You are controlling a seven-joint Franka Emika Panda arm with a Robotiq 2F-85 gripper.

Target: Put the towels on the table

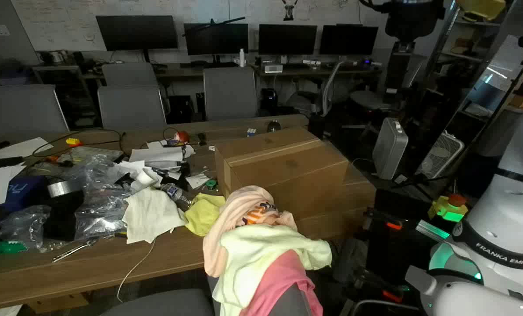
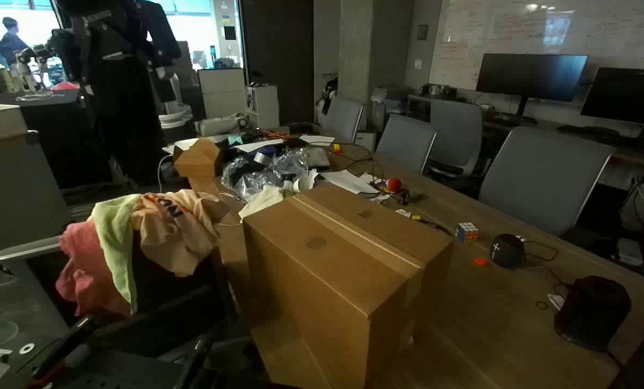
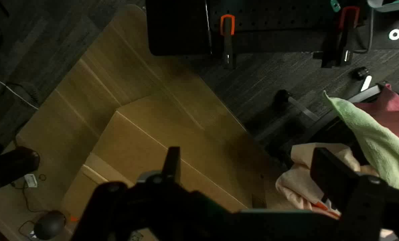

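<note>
Because the chair back (image 1: pixel 289 303) props them up, the towels (image 1: pixel 261 256) hang loosely; the end effector (image 3: pixel 247 161) gapes, empty.

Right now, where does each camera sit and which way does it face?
An exterior view: raised near the towels, looking across table toward monitors; arm at right edge.
An exterior view: raised near the cardboard box, looking along the table; arm's gripper at upper left.
Wrist view: above table and cardboard box, facing down; open gripper at bottom.
Both exterior views share towels, table, cardboard box.

3 towels (image 1: pixel 261 252), peach, yel-grn & pink, hang o/ chair back (image 1: pixel 290 303).
</note>
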